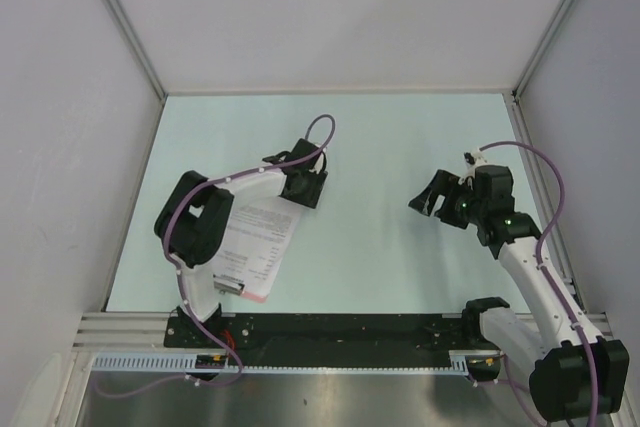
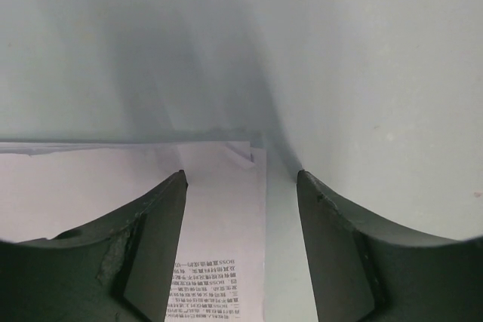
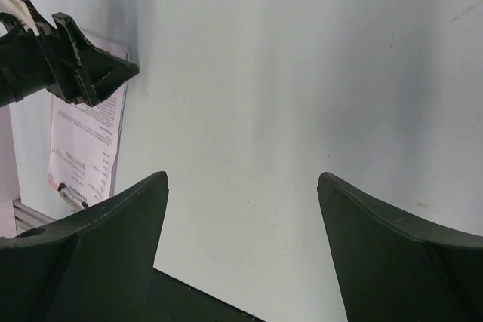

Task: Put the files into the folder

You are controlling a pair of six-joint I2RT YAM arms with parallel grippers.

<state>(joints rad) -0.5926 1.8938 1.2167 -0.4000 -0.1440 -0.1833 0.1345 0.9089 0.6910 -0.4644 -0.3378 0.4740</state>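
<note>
I'm seeing the left gripper (image 2: 240, 179) and right gripper (image 3: 241, 182) released. The files (image 2: 226, 224) are looking limp and slippery; I'm planning a far-edge pinch.

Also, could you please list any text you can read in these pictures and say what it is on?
"BOSS": on the files, left wrist view, amid dense lines of what look like Chinese characters, too small to read.
Top external and right wrist views: the files' print is too blurred to read.
No other legible text shows.

Pale blue table (image 1: 400, 147), plain white walls (image 1: 340, 17)
</note>
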